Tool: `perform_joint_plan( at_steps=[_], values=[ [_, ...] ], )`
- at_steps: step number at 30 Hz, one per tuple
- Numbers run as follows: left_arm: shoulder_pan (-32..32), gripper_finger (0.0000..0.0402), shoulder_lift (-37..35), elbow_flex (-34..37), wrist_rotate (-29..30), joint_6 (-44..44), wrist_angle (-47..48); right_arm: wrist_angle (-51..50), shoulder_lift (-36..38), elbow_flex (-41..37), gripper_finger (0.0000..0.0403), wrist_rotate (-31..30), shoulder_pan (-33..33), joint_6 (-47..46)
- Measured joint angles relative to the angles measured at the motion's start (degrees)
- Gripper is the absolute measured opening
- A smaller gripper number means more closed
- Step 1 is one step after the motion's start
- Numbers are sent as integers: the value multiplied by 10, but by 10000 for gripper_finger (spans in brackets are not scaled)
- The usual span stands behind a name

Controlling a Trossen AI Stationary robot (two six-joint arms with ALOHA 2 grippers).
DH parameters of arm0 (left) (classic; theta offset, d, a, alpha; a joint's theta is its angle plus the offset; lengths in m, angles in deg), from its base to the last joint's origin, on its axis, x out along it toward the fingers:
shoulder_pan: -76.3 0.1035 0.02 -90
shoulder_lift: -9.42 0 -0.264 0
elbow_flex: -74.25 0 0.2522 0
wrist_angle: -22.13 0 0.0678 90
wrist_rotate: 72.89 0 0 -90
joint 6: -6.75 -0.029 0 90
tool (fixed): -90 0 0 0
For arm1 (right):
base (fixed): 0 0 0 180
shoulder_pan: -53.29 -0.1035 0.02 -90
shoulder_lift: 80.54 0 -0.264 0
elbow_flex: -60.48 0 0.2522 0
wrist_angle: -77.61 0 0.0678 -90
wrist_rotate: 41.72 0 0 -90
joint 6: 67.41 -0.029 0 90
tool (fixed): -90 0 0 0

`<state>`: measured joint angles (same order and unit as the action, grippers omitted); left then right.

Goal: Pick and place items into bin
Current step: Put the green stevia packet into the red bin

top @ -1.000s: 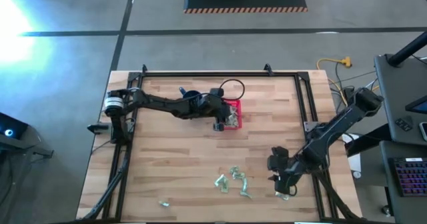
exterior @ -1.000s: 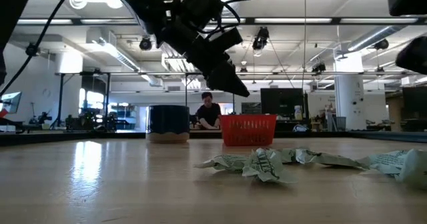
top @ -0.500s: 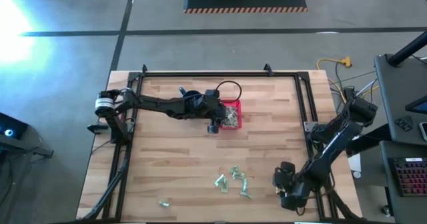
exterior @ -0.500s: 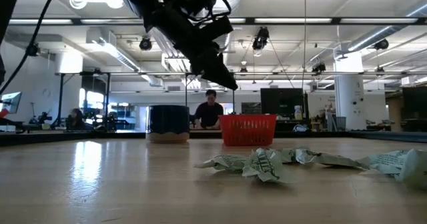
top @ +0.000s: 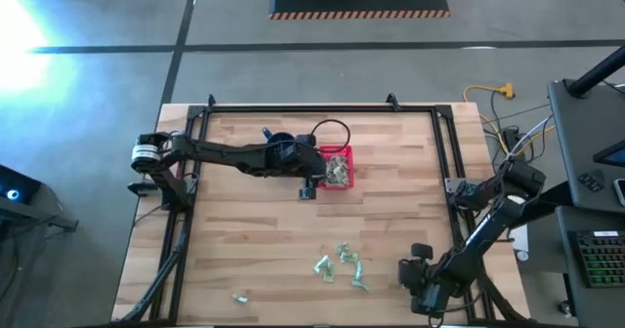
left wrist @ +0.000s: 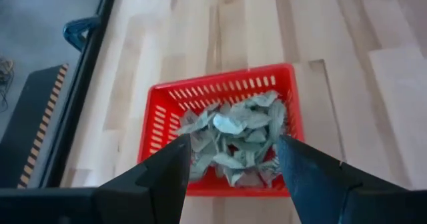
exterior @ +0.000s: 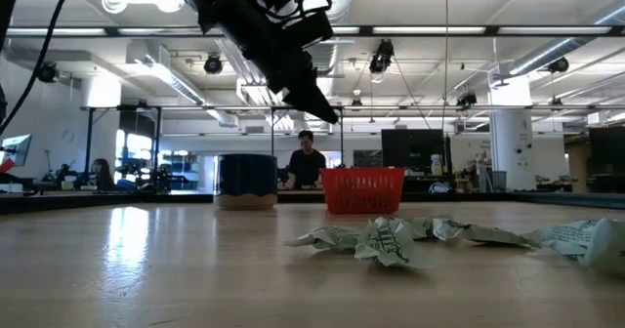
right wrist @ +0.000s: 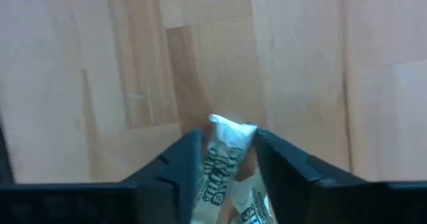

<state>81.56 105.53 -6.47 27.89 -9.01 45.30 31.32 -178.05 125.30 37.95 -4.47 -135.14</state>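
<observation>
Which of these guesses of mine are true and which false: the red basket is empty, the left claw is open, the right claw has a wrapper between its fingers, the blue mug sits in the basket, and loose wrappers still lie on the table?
1. The red basket is empty. False: it holds a heap of wrappers.
2. The left gripper is open. True: its fingers stand wide apart, facing the basket.
3. The right gripper has a wrapper between its fingers. True.
4. The blue mug sits in the basket. False: it stands on the table beside it.
5. Loose wrappers lie on the table. True.
</observation>
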Motion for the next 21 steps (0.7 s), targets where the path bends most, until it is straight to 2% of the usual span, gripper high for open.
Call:
perform_joint_plan(
  at_steps=[5,8,12,18,21],
  values=[
    [-8,208,-30,1,1,33,65,-10,1,15,50,-27,0,33],
    [-15,208,-52,3,3,61,119,-16,6,18,16,-70,1,54],
    [-32,208,-86,7,3,102,210,-26,20,19,13,-163,11,83],
    [-86,208,-135,10,4,186,357,-58,36,19,13,-337,58,167],
    [-128,208,-159,26,4,218,377,-62,44,19,13,-419,98,218]
  ],
)
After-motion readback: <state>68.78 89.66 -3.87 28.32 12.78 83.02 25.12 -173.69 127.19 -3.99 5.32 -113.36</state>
